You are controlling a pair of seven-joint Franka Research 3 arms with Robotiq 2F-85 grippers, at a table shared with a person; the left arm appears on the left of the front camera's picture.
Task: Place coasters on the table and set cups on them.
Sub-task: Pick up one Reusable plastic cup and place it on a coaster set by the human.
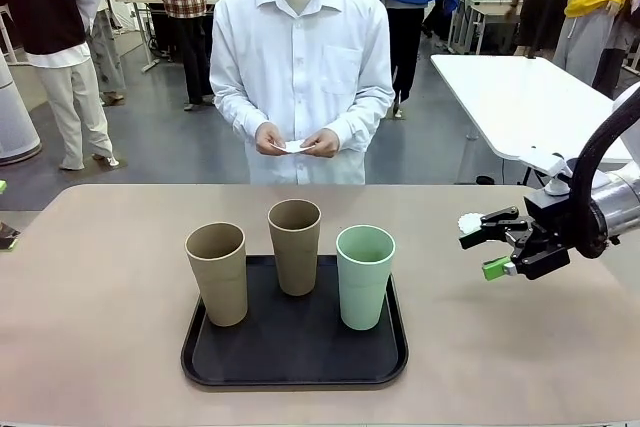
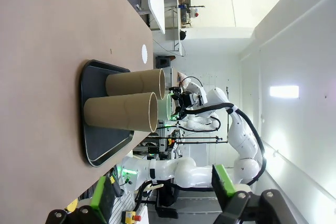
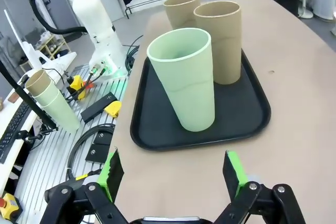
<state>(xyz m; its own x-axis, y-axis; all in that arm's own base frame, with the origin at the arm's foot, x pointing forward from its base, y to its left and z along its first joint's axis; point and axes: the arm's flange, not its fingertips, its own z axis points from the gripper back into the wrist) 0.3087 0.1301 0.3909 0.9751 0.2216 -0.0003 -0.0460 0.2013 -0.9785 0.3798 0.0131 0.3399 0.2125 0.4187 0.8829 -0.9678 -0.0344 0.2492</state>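
3 cups (image 1: 295, 247) upright on 1 tray (image 1: 290, 355), mid table (image 1: 100, 327): 2 tan, 1 mint at right. 1 coaster (image 1: 470, 223) flat on table, far right, just beside right gripper (image 1: 486, 252); fingers wide, empty. Left gripper (image 2: 164, 195) wide too.

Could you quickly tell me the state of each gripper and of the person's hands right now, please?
Left gripper: open, empty.
Right gripper: open, empty.
Person's hands: together holding small white coasters.

Grey floor (image 1: 180, 152), white table (image 1: 520, 97) behind
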